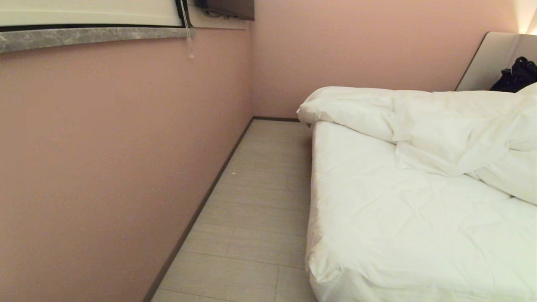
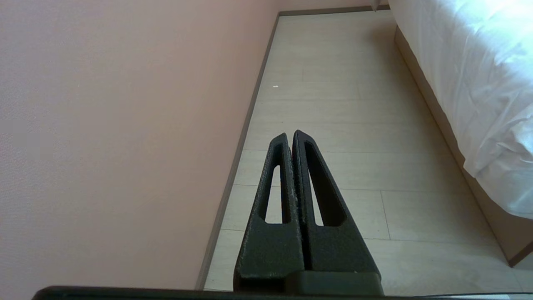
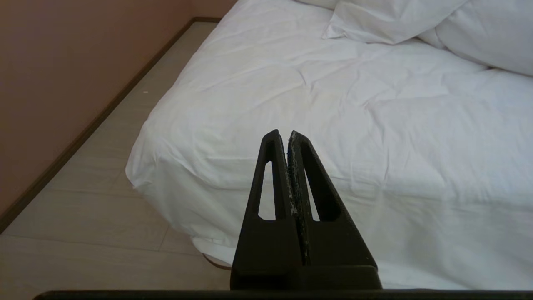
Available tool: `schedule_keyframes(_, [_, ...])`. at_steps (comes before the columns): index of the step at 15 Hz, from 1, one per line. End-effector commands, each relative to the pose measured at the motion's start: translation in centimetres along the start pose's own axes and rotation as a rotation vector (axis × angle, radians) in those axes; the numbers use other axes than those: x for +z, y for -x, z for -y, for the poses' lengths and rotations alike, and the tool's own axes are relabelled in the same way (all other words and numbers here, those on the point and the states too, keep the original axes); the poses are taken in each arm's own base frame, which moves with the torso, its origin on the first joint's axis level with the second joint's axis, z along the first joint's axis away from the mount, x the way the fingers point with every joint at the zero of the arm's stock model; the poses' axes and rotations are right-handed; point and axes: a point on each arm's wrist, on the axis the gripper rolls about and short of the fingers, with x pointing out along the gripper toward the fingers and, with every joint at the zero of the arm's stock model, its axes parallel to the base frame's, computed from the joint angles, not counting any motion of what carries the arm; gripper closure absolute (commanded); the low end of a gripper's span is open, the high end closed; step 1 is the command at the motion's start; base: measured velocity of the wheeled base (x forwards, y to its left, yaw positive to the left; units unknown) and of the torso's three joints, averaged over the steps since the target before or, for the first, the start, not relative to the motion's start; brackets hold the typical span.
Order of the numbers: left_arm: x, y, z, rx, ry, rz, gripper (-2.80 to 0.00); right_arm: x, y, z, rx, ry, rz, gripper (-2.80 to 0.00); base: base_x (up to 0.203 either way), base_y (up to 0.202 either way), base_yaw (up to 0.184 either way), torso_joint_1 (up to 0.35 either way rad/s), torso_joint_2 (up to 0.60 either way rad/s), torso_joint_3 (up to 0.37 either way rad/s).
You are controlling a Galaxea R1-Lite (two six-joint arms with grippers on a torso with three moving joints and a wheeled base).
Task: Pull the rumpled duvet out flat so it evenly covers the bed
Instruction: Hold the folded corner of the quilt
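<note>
Floor (image 1: 260,201) of pale planks runs as a narrow strip between the pink wall (image 1: 117,147) on the left and the side of the bed (image 1: 402,235) on the right, reaching back to the far wall, with a dark skirting board (image 1: 209,188) along its wall edge. The bed's near left corner hangs rounded over the strip, its white sheet lying smooth but lightly creased over the near half of the mattress. The duvet (image 1: 436,126) is bunched in a thick, folded heap across the far half of the bed, toward the padded headboard (image 1: 486,63); its folded left end bulges just past the mattress edge above the floor strip, and its near edge runs raggedly across the sheet, lower on the right. A black bag (image 1: 518,75) sits behind the heap against the headboard. A grey marble window sill (image 1: 84,37) juts from the wall high on the left.

The left gripper (image 2: 290,135) hangs over the floor strip, near the skirting board and apart from the bed's base, its fingers pressed together and empty. The right gripper (image 3: 284,134) points at the bed's near corner, above the sheet's draped side, fingers likewise closed on nothing.
</note>
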Motion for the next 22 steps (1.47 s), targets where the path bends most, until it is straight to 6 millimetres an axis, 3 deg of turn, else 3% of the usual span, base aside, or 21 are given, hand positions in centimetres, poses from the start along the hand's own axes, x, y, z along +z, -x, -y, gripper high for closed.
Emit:
schedule_keyframes(1, [0.02, 0.00, 0.00, 0.000, 0.000, 0.000, 0.00, 0.00, 0.00, 0.00, 0.000, 0.001, 0.000, 0.00, 0.000, 0.000, 0.000, 0.000, 0.00, 0.000])
schedule_keyframes(5, [0.02, 0.00, 0.00, 0.002, -0.003, 0.000, 0.00, 0.00, 0.00, 0.00, 0.000, 0.001, 0.000, 0.00, -0.023, 0.000, 0.000, 0.002, 0.00, -0.002])
schedule_keyframes(9, [-0.02, -0.01, 0.00, -0.001, -0.001, -0.001, 0.00, 0.00, 0.00, 0.00, 0.000, 0.001, 0.000, 0.00, -0.171, 0.000, 0.002, -0.001, 0.00, 0.002])
schedule_keyframes(22, [-0.02, -0.01, 0.00, 0.001, -0.008, -0.001, 0.00, 0.00, 0.00, 0.00, 0.000, 0.001, 0.000, 0.00, 0.001, -0.004, 0.000, 0.000, 0.00, 0.000])
